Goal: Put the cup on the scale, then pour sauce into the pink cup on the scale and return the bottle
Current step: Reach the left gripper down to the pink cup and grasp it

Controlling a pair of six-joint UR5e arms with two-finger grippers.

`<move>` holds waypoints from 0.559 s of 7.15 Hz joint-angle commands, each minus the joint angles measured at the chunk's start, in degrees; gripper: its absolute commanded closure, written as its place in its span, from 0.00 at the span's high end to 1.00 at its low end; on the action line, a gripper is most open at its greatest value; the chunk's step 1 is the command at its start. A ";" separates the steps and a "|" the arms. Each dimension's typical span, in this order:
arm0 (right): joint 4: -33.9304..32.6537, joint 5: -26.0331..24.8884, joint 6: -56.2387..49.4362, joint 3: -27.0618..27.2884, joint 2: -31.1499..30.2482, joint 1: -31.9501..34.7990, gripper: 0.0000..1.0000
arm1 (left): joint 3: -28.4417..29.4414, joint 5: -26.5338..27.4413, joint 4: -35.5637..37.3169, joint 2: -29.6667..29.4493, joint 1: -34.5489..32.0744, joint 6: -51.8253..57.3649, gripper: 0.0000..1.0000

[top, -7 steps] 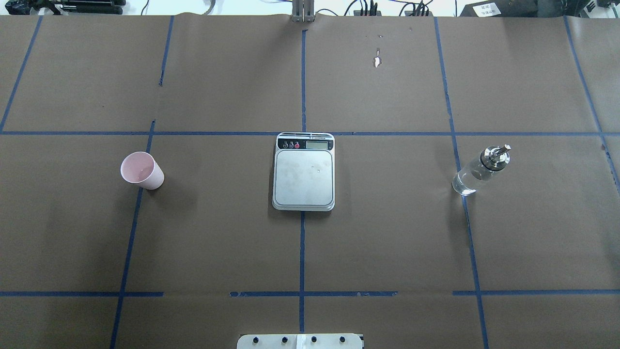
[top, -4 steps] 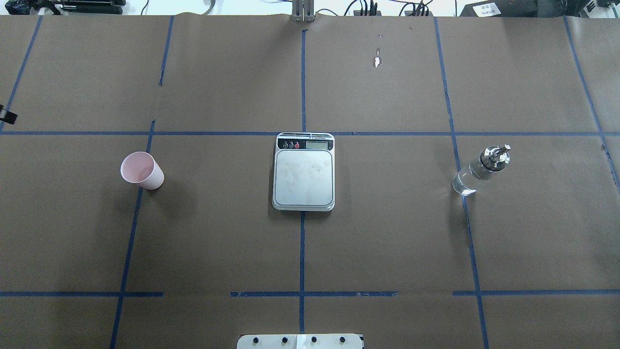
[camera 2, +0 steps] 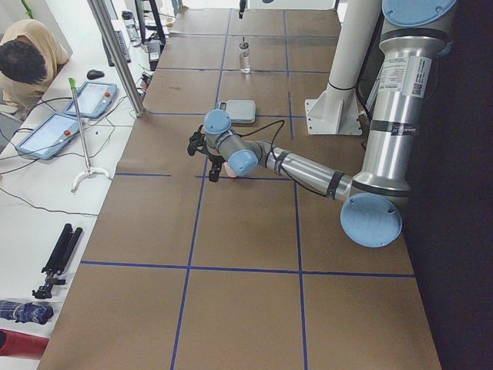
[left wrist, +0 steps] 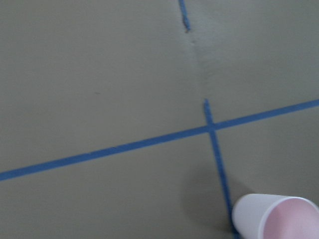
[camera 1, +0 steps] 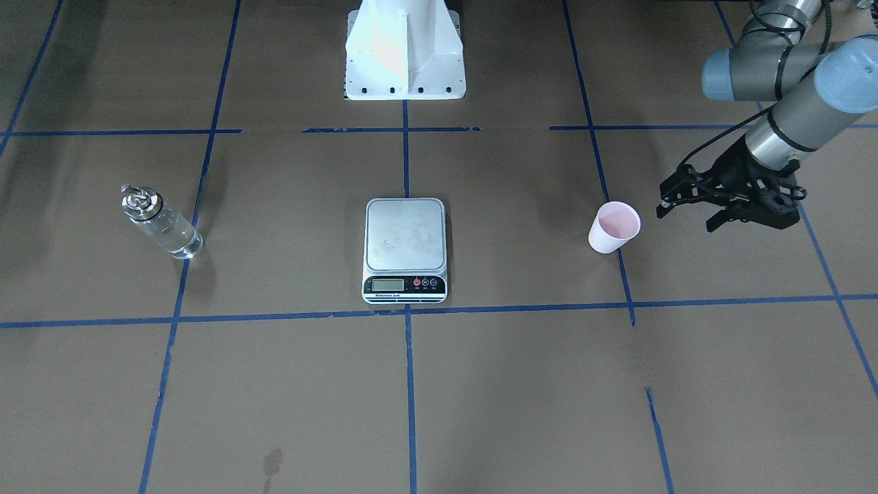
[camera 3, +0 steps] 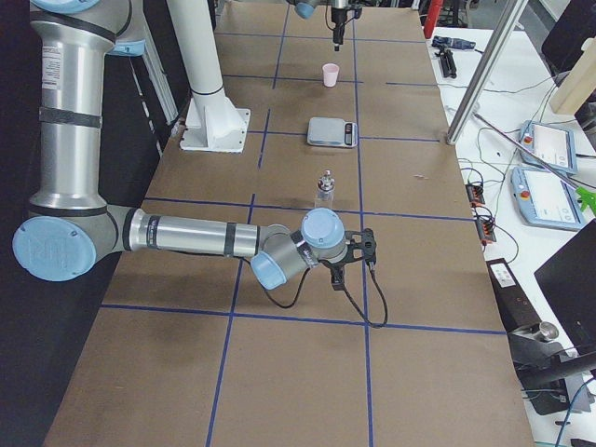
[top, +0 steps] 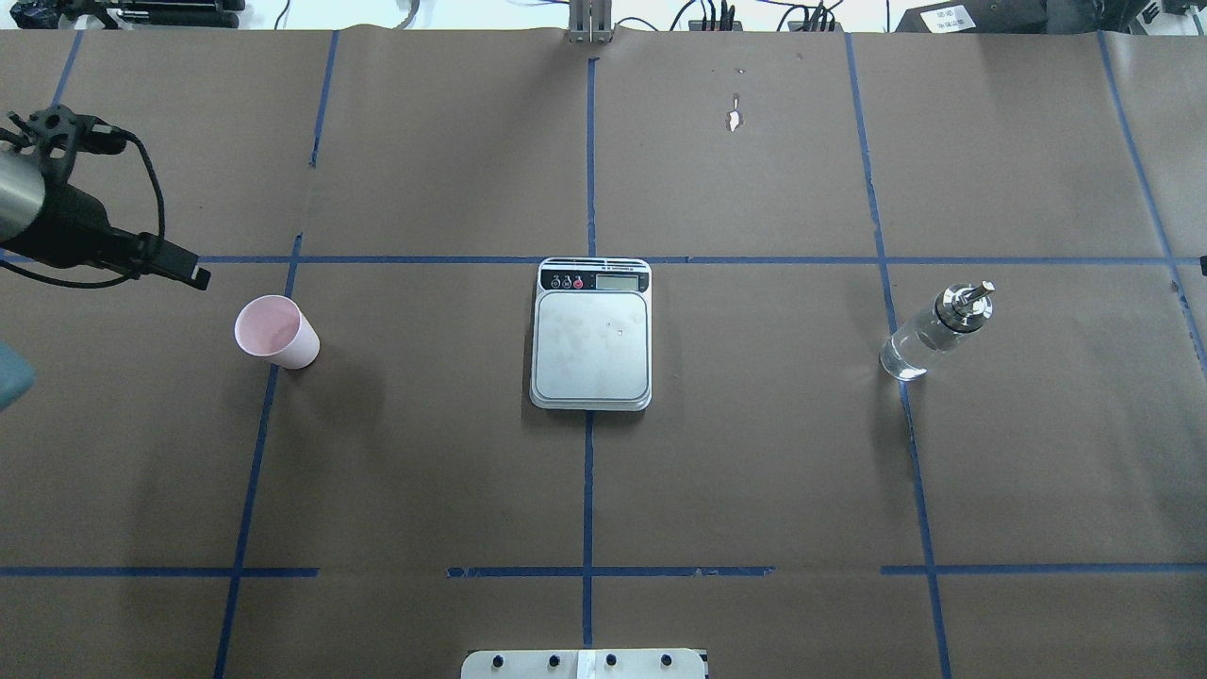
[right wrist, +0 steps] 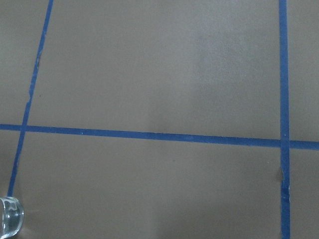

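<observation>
The pale pink cup (top: 276, 332) stands upright on the brown table, left of centre, also seen as the cup (camera 1: 614, 228). My left gripper (camera 1: 686, 218) hovers open just beside the cup on its outer side, touching nothing. In the left wrist view the cup (left wrist: 276, 219) sits at the bottom right corner. The scale (top: 591, 344) lies in the middle with a bare platform. The bottle (top: 934, 332), with clear sauce inside, stands at the right. My right gripper (camera 3: 368, 247) hangs short of the bottle (camera 3: 324, 189); it is open.
Blue tape lines cross the brown paper. The white robot base (camera 1: 405, 55) stands at the near edge in front of the scale. Cables and gear (top: 754, 14) line the far edge. A person (camera 2: 27, 54) sits by tablets at a side table.
My left arm has come into the overhead view from the left edge and now reaches close to the cup. Cup, scale and bottle have not moved.
</observation>
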 commanded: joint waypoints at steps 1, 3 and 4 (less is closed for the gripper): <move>0.15 0.21 0.25 -0.05 0.08 -0.05 1.00 | -1.11 6.56 9.52 -4.95 5.67 -2.73 0.95; 0.15 0.21 -0.09 -0.23 -0.35 -0.13 1.00 | -2.44 7.57 10.10 -3.22 6.47 -2.55 0.90; 0.67 0.21 -0.18 -0.66 -0.36 -0.13 1.00 | -2.35 9.57 10.10 -2.51 6.48 -2.46 0.89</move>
